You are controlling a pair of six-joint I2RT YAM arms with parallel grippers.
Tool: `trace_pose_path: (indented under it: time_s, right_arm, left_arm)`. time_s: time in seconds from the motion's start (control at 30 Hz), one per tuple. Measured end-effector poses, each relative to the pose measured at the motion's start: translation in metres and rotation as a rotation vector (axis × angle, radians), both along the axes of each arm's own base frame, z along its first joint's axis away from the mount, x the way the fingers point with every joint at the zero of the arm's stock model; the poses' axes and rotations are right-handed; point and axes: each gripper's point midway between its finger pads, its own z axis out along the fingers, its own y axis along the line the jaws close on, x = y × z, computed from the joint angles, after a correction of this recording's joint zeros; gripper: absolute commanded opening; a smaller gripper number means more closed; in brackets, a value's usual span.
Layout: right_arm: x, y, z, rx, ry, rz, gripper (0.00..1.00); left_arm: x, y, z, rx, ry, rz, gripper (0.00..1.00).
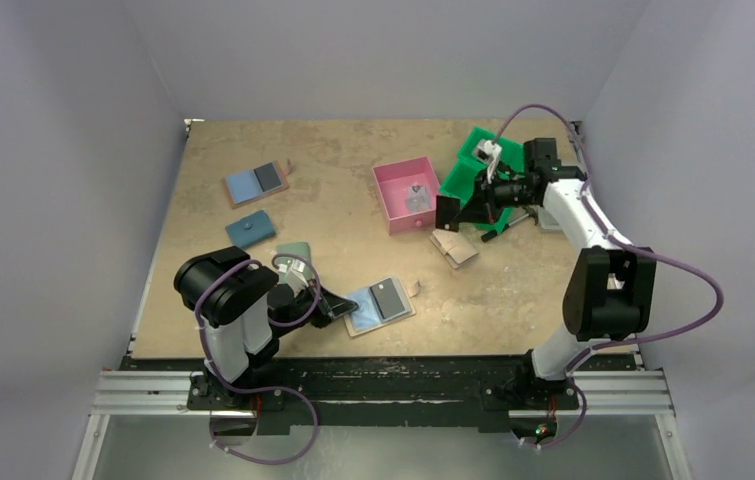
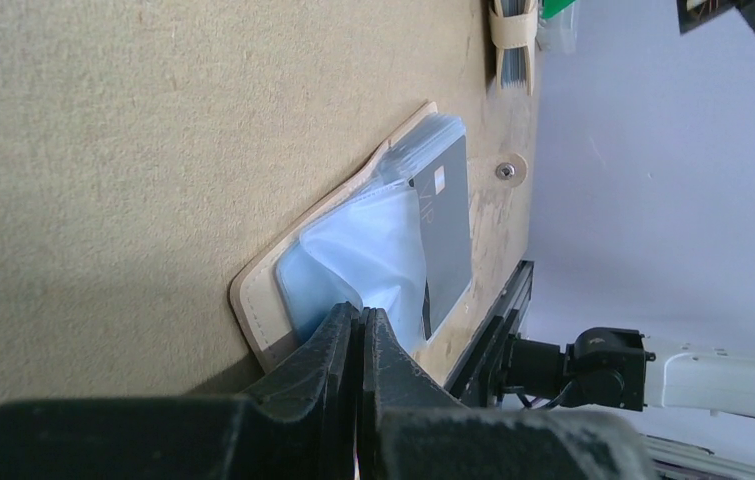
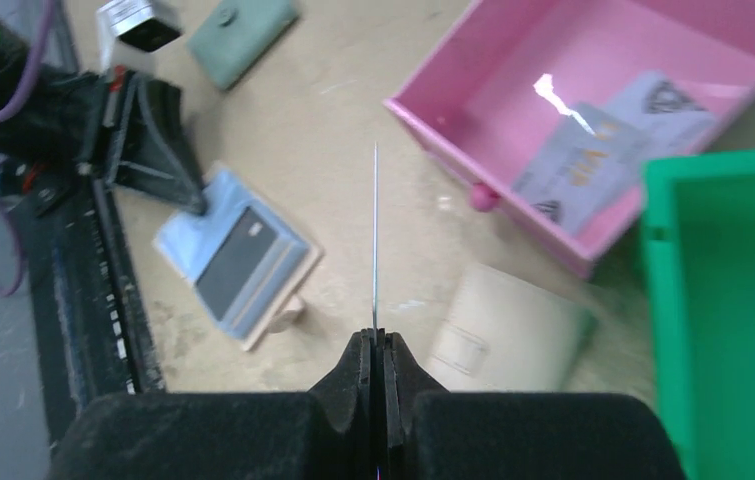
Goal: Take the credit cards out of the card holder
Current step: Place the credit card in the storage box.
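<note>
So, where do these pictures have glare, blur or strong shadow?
Right wrist view: white glare streak inside the pink box, tan wallet blurred. Left wrist view: left pincer close and soft, shadow on the table beside the card holder. Top view: even light.

Beige card holder (image 1: 380,305), pale-blue and dark-grey panels; pink tray (image 1: 411,226); green bin (image 1: 461,175).

tan table (image 1: 333,150) bears card holder (image 1: 380,305), pink tray (image 1: 386,200), green bin (image 1: 456,178).
</note>
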Motion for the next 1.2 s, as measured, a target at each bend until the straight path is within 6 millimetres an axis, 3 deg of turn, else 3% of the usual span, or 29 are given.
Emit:
trace_pose_path:
  time_s: [0.27, 0.43, 0.63, 0.9, 1.2]
  right_arm:
    - [0.081, -0.071, 0.030, -0.116, -0.168, -0.331, 0.00]
    - [0.116, -0.094, 0.039, -0.145, -0.227, -0.494, 0.00]
    - [0.158, -0.112, 0.034, -0.152, -0.224, -0.641, 0.00]
    - [0.191, -0.125, 0.012, -0.155, -0.157, -0.756, 0.00]
    - [0.209, -0.134, -0.007, -0.166, -0.104, -0.829, 0.00]
  left_arm:
    - [-0.003, -0.001, 0.000, -0.004, 0.003, -0.015, 0.00]
    - [-0.004, -0.002, 0.001, -0.006, 0.005, -0.022, 0.00]
    - [-0.006, -0.003, -0.001, -0.007, 0.012, -0.032, 0.00]
    - [-0.006, -0.003, -0.001, -0.008, 0.013, -0.035, 0.00]
    - [-0.007, -0.003, -0.001, -0.009, 0.014, -0.038, 0.00]
